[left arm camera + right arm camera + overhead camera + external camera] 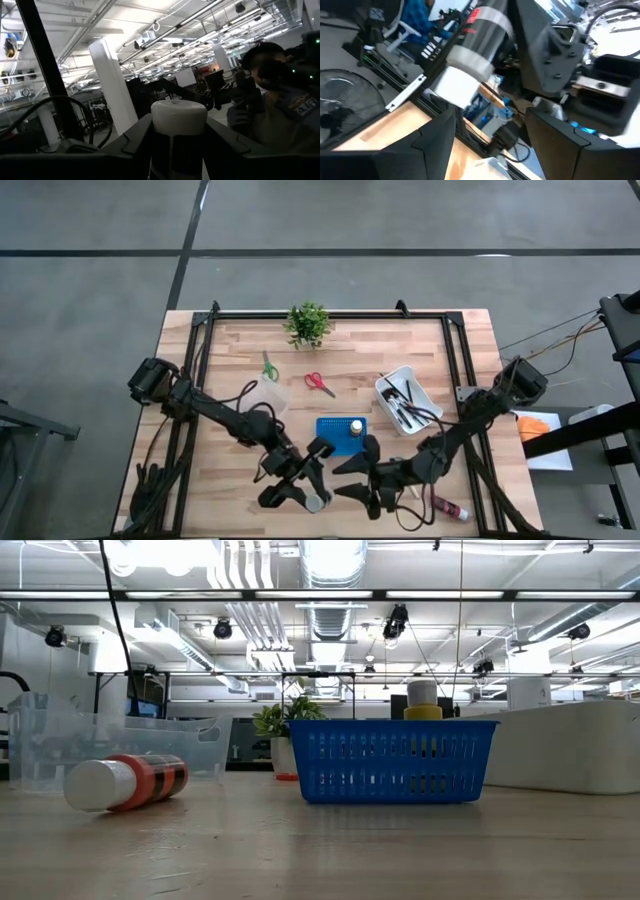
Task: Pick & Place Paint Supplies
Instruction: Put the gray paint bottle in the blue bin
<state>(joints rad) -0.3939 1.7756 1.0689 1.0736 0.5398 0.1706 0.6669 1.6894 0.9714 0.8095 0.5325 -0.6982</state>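
Both arms reach in high toward the near edge of the wooden counter point(240, 340), elbows bent, wrists turned toward each other.

Left hand point(300, 492) — clamped on a white-capped paint bottle point(178, 131), one dark finger point(137, 140) on each side of it; the cap points up and outward past the fingertips. In the high view the bottle's pale end shows at the tip of this hand, near the counter's front edge.

Right hand point(352, 480) — fingers parted to a moderate gap, nothing between them. Its wrist view looks across at the left hand's bottle, a black body with a grey band and white cap, tilted, just ahead of the open fingers point(430, 135). The two hands sit close together, facing.

Blue basket point(341, 434) just behind the hands, mid-counter; a yellow-and-white bottle point(423, 700) stands upright inside it. White bin point(407, 400) to its right holds dark-tipped brushes point(402, 408). Clear tub point(265, 395) to the left of the basket. Green-handled scissors point(268, 367) and red-handled scissors point(319, 383) lie flat farther back, apart from each other. Potted plant point(307, 324) at the far edge.

A red bottle with a white cap point(449, 507) lies on its side at the front right; the low view shows it lying on the counter.
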